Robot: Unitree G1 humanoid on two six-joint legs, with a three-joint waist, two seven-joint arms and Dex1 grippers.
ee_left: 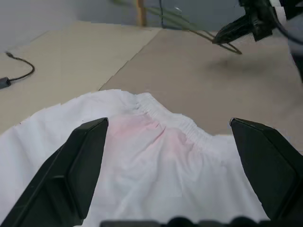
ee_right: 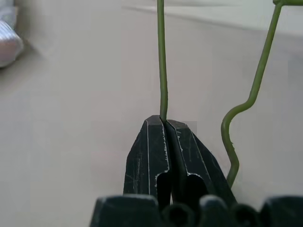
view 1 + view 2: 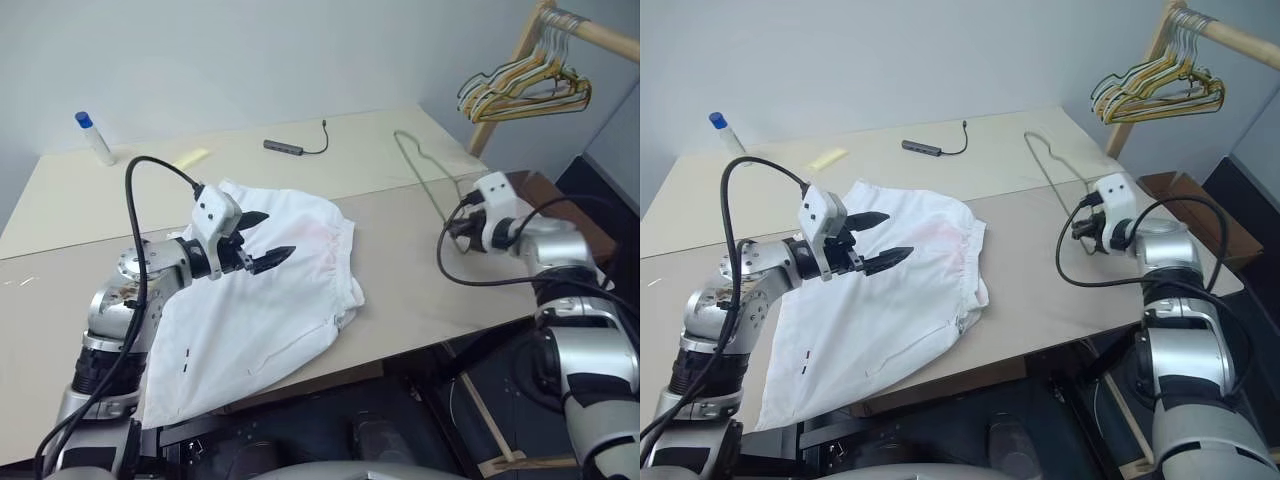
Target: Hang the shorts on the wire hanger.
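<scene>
- Right wrist view: right end effector (image 2: 164, 124) pinched on the wire hanger (image 2: 162, 61); pickup done.
- Shorts (image 3: 262, 310) flat on worktop (image 3: 420, 290), unhung.
- Left end effector (image 3: 268, 240) spread wide above them, empty; threading remains.

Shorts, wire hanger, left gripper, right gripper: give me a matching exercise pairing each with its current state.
Things:
1. shorts
2. wire hanger
3. left gripper
4. right gripper

States:
A. shut on a thin wire
B. open above white cloth
C. spread flat on the table, free of both grippers
D. pinched at one bar, hook pointing away from the robot

Pairs: 1-C, 2-D, 3-B, 4-A
</scene>
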